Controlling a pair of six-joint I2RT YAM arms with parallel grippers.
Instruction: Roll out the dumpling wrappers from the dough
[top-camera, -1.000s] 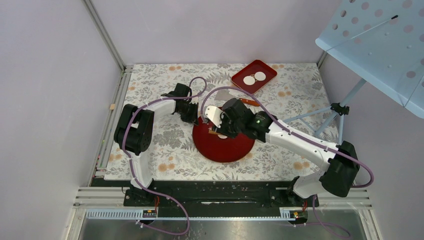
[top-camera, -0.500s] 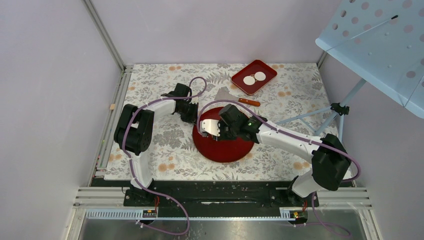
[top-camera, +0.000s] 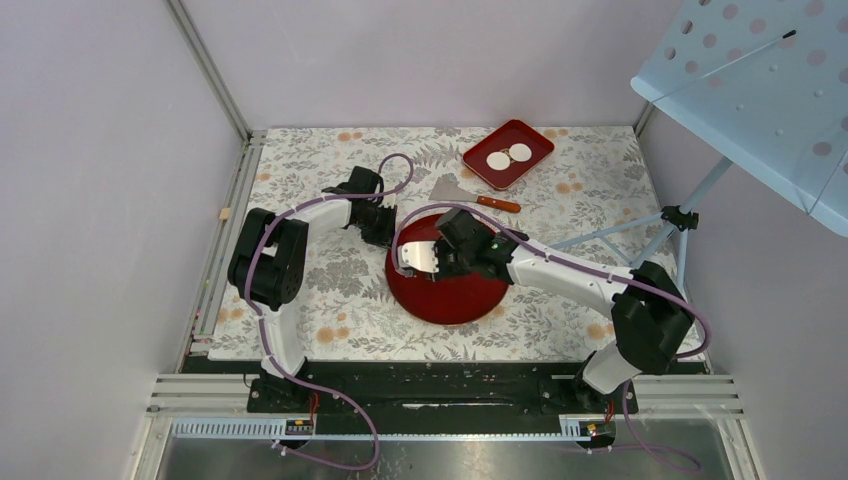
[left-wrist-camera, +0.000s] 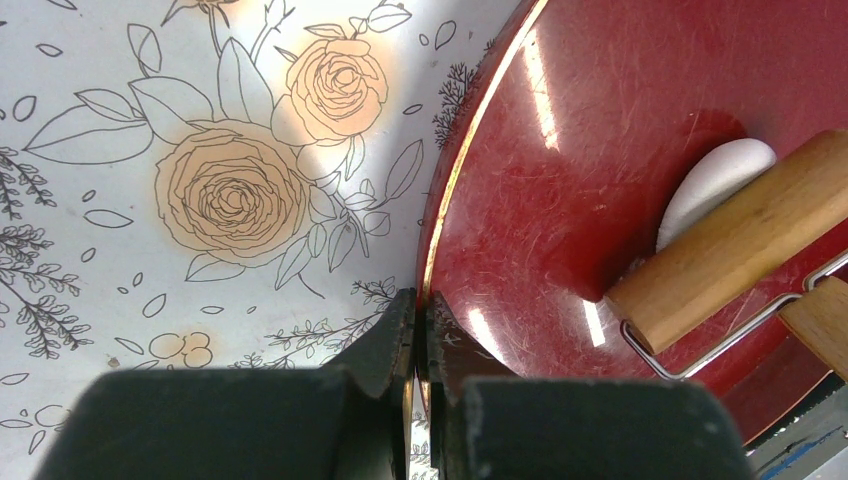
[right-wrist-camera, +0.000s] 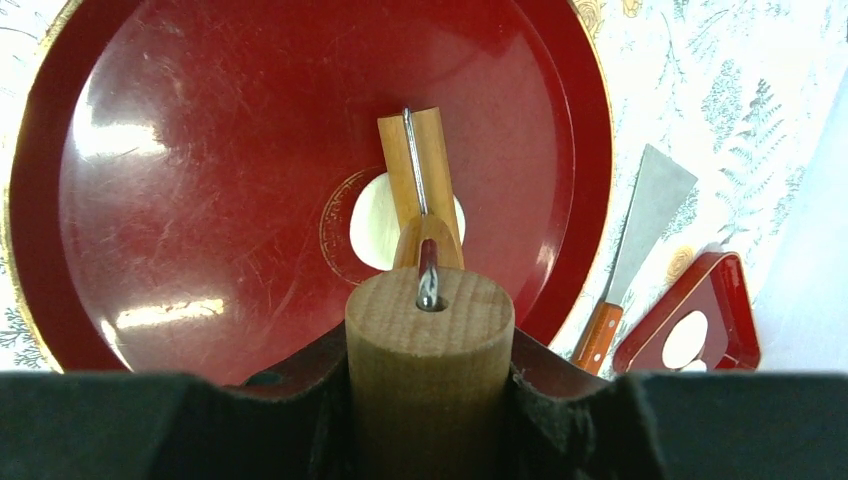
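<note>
The dough (right-wrist-camera: 372, 226) is a flattened white patch in the middle of the round red plate (right-wrist-camera: 200, 150). My right gripper (right-wrist-camera: 430, 350) is shut on the wooden handle of a small rolling pin (right-wrist-camera: 418, 160), whose roller lies on the dough. In the left wrist view the dough (left-wrist-camera: 712, 178) pokes out from under the roller (left-wrist-camera: 735, 245). My left gripper (left-wrist-camera: 420, 308) is shut on the plate's rim (left-wrist-camera: 470, 170). Two dumpling wrappers (top-camera: 498, 160) (top-camera: 521, 152) lie in the red tray (top-camera: 530, 133) at the back. In the top view my right gripper (top-camera: 432, 258) hides the dough.
A metal scraper with a wooden handle (top-camera: 462, 191) lies on the flowered mat between the plate (top-camera: 455, 300) and the tray; it also shows in the right wrist view (right-wrist-camera: 648, 215). A blue perforated stand (top-camera: 770, 90) rises at the right.
My right arm has come down over the plate, keeping the rolling pin over the plate's middle. My left arm has stayed on the rim.
</note>
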